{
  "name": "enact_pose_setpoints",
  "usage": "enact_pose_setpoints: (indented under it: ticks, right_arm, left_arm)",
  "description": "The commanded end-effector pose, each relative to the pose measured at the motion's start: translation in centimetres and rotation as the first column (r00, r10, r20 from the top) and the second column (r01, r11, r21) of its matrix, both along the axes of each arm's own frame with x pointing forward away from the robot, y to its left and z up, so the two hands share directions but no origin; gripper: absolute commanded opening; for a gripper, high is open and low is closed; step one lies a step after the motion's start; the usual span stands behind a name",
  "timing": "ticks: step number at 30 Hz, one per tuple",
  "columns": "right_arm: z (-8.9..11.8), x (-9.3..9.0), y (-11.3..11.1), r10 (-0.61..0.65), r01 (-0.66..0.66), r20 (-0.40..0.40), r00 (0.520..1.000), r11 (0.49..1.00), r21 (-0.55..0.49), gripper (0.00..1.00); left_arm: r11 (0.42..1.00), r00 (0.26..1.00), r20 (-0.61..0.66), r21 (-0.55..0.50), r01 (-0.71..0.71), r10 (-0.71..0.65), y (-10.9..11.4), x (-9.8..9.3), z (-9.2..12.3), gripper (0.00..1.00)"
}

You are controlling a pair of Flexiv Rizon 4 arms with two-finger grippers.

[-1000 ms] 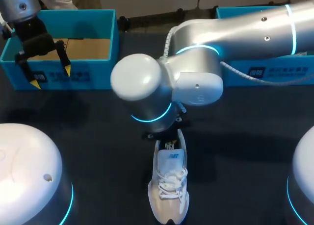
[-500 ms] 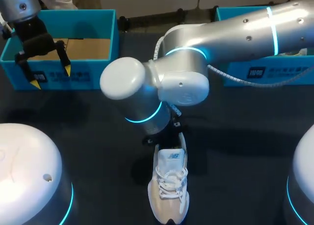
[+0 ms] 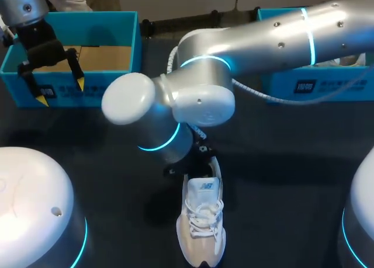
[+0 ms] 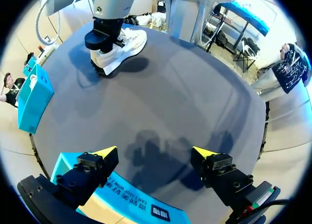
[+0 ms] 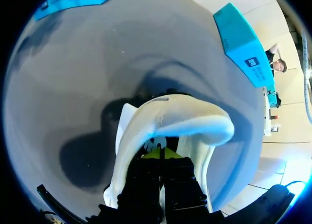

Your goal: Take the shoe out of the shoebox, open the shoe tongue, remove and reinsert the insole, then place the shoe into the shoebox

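A white sneaker (image 3: 201,218) lies on the dark table with its toe toward the near edge; the left wrist view shows the sneaker (image 4: 122,46) far ahead. My right arm (image 3: 198,98) reaches across from the right, over the shoe's heel end. My right gripper (image 5: 161,153) is shut, its yellow tips together down inside the shoe's opening, with the white heel collar (image 5: 195,121) arching ahead of them. Whether anything thin is pinched is hidden. My left gripper (image 3: 56,90) hangs open and empty over the front wall of the blue shoebox (image 3: 117,84).
A second blue box (image 3: 315,81) stands at the back right behind my right arm. The arms' white bases (image 3: 32,209) fill the near corners. Dark tabletop (image 3: 117,163) lies bare between the left shoebox and the shoe.
My right arm's wrist housing has swung leftward over the shoe's heel. The shoe and my left arm have stayed put.
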State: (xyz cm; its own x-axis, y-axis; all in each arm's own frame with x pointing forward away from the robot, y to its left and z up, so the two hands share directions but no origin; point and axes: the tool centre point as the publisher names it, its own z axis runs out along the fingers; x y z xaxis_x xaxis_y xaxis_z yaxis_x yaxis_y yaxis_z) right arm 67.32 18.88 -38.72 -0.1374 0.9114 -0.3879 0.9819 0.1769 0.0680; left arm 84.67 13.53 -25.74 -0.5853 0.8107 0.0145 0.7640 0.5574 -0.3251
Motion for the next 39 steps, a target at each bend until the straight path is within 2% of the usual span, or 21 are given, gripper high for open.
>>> enact_pose_setpoints:
  ticks: [1, 5, 11, 16, 18, 28, 30, 39]
  right_arm:
    - [0.0, -0.5, 0.7, -0.487, 0.475, 0.171, 0.856, 0.873, 0.11, 0.0]
    - [-0.1, -0.4, 0.8, -0.505, 0.484, 0.119, 0.855, 0.858, 0.171, 0.0]
    - [-2.6, 0.0, 0.5, -0.53, 0.514, 0.033, 0.847, 0.833, 0.204, 0.0]
    - [-3.5, -0.1, -0.1, -0.545, 0.533, -0.008, 0.839, 0.817, 0.22, 0.0]
    - [-3.2, -0.3, -0.1, -0.545, 0.531, -0.002, 0.839, 0.816, 0.227, 0.0]
    - [1.6, -1.0, -0.8, -0.551, 0.533, 0.011, 0.834, 0.811, 0.241, 0.0]
    - [2.0, -1.0, -1.0, -0.555, 0.536, 0.01, 0.832, 0.808, 0.243, 0.0]
    - [2.7, -1.1, -1.2, -0.53, 0.533, -0.089, 0.843, 0.802, 0.271, 0.0]
  left_arm:
    - [1.0, 1.0, -0.001, 0.003, 0.002, -0.002, 0.1, 0.1, 0.1, 1.0]
    - [1.0, 1.0, -0.001, 0.003, 0.002, -0.002, 0.1, 0.1, 0.1, 1.0]
    - [1.0, 1.0, -0.001, 0.003, 0.002, -0.002, 0.1, 0.1, 0.1, 1.0]
    - [1.0, 1.0, -0.001, 0.003, 0.002, -0.002, 0.1, 0.1, 0.1, 1.0]
    - [1.0, 1.0, -0.001, 0.003, 0.002, -0.002, 0.1, 0.1, 0.1, 1.0]
    - [1.0, 1.0, -0.001, 0.003, 0.002, -0.002, 0.1, 0.1, 0.1, 1.0]
    - [1.0, 1.0, -0.001, 0.003, 0.002, -0.002, 0.1, 0.1, 0.1, 1.0]
    - [1.0, 1.0, -0.001, 0.003, 0.002, -0.002, 0.1, 0.1, 0.1, 1.0]
